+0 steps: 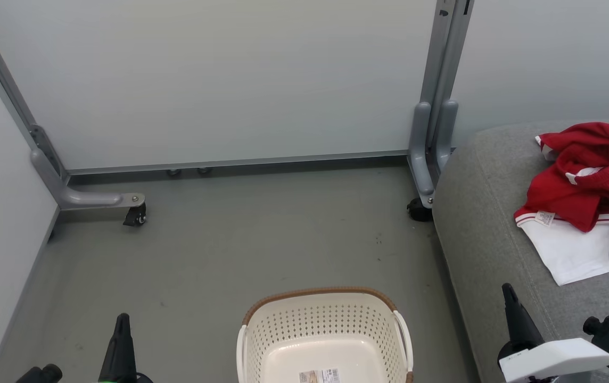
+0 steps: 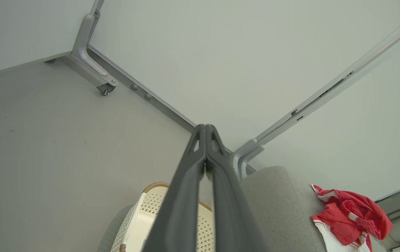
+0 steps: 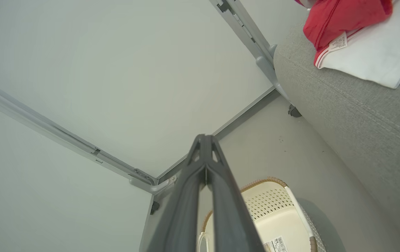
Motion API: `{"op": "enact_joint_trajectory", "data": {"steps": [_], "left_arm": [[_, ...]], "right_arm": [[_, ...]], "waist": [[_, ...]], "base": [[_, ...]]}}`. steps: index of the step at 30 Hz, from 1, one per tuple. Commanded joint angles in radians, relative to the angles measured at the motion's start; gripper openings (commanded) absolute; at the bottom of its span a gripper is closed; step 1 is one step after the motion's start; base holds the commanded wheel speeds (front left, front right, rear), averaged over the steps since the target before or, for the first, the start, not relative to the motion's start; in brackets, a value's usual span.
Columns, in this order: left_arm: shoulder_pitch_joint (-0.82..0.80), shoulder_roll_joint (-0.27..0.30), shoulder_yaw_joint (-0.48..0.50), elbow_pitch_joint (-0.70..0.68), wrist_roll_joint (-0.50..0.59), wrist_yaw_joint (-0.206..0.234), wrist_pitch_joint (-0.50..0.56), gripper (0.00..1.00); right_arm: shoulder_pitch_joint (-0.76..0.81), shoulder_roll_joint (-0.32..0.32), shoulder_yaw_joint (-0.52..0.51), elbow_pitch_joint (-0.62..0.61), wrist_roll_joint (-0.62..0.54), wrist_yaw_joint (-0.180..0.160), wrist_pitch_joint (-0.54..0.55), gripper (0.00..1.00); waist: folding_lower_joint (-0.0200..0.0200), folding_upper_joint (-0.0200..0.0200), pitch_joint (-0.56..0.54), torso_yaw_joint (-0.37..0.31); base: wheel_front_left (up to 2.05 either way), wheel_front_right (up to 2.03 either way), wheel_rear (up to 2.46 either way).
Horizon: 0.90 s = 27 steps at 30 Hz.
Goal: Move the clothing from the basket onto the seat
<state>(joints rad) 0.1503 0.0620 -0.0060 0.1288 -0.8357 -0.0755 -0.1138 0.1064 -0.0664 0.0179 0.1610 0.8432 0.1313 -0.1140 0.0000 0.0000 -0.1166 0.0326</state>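
Looking down from the head camera, starting at the lower left of the frame: the left gripper (image 1: 122,320) points up the picture, its two dark fingers (image 1: 121,346) pressed flat together with nothing between them (the left wrist view agrees, tip against tip before the pale panel (image 2: 221,52)). Above it, at middle left, a grey partition foot (image 1: 97,199) with a small black caster (image 1: 135,215) rests on the grey floor (image 1: 230,250).

Across to the bottom centre, and there's the cream perforated basket (image 1: 320,292). Its brown woven-look rim is toward the top of the frame, with white handles at either side. The pale bottom lies bare to the camera, with a sticker (image 1: 319,376) at the very bottom edge. The basket stands on the floor between the two grippers, near the sofa.

Right of centre, a grey upright post (image 1: 435,127) rises between the panels, with a second caster (image 1: 419,209) at its base.

Now the right side: the grey sofa seat (image 1: 480,229), rounded at the edge, with a stitched seam running down it. On it, at upper right, lies the clothing (image 1: 581,181). It is a crumpled red heap with white stripes over a spread white panel, with a small white label (image 1: 545,217) at the trim.

At lower right, the right gripper (image 1: 508,291) is seen against the seat. Its fingers are closed on each other and hold nothing, apart from the garments.
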Motion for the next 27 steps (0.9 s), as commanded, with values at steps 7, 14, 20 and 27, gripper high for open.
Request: {"op": "enact_joint_trajectory", "data": {"steps": [7, 14, 20, 27], "left_arm": [[-0.06, 0.012, 0.014, 0.005, -0.114, -0.013, 0.027, 0.0], [-0.086, 0.012, 0.022, 0.017, -0.198, -0.018, 0.047, 0.0], [-0.105, 0.012, 0.029, 0.028, -0.265, -0.023, 0.064, 0.0], [-0.128, 0.012, 0.037, 0.041, -0.339, -0.027, 0.084, 0.0]], "right_arm": [[-0.053, -0.005, -0.015, 0.002, 0.113, 0.0, 0.028, 0.0], [-0.073, -0.006, -0.025, 0.011, 0.194, 0.0, 0.049, 0.0], [-0.09, -0.006, -0.033, 0.019, 0.261, 0.0, 0.066, 0.0], [-0.109, -0.006, -0.043, 0.028, 0.335, 0.0, 0.086, 0.0]], "waist": [[0.0, 0.0, 0.011, -0.003], [0.0, 0.0, 0.021, -0.006], [0.0, 0.0, 0.029, -0.008], [0.0, 0.0, 0.039, -0.011]], "base": [[0.0, 0.0, 0.0], [0.0, 0.0, 0.0], [0.0, 0.0, 0.0], [0.0, 0.0, 0.0]]}}
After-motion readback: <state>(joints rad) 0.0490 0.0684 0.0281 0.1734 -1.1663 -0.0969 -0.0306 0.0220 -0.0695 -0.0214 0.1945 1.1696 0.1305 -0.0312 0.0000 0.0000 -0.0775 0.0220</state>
